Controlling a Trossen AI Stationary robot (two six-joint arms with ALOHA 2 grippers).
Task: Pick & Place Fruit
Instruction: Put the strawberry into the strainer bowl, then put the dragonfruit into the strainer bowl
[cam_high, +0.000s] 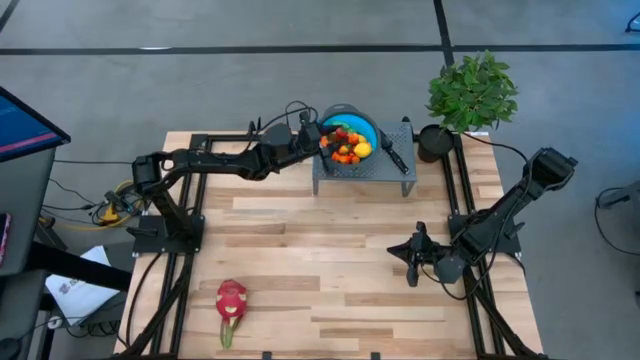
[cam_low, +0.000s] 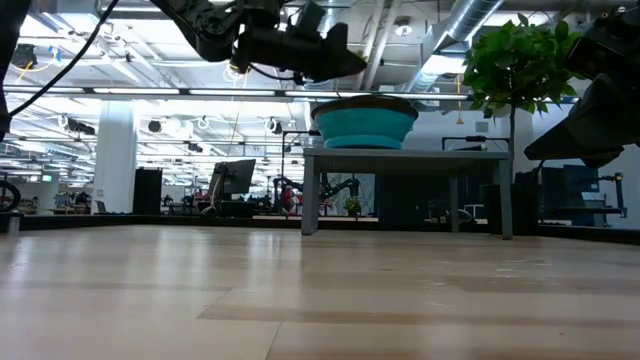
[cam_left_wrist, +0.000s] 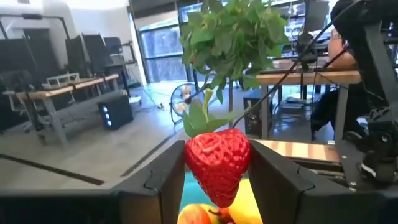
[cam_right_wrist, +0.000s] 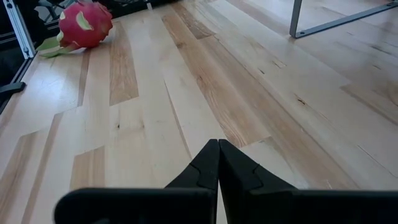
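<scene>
A blue bowl (cam_high: 338, 112) heaped with several small fruits (cam_high: 348, 145) stands on a grey stand (cam_high: 365, 172) at the table's far middle. My left gripper (cam_high: 322, 140) reaches over the bowl's left rim and holds a red strawberry (cam_left_wrist: 217, 160). A pink-red dragon fruit (cam_high: 231, 300) with green tips lies on its side near the table's front left. My right gripper (cam_high: 412, 262) is shut and holds nothing. It sits low over the table at the right and points toward the dragon fruit (cam_right_wrist: 86, 23). My left gripper pinches the strawberry's two sides (cam_left_wrist: 193, 163) between its two fingers (cam_left_wrist: 166, 177). The fingers reach in level from the table's left. The strawberry sits upright with its green leaf up and its tip down, lifted clear above the yellow and orange fruits (cam_left_wrist: 202, 214) in the bowl.
A black-handled knife (cam_high: 392, 150) lies on the stand to the right of the bowl. A leafy potted plant (cam_high: 472, 90) stands at the far right corner. Bare wood runs across the table's middle and front.
</scene>
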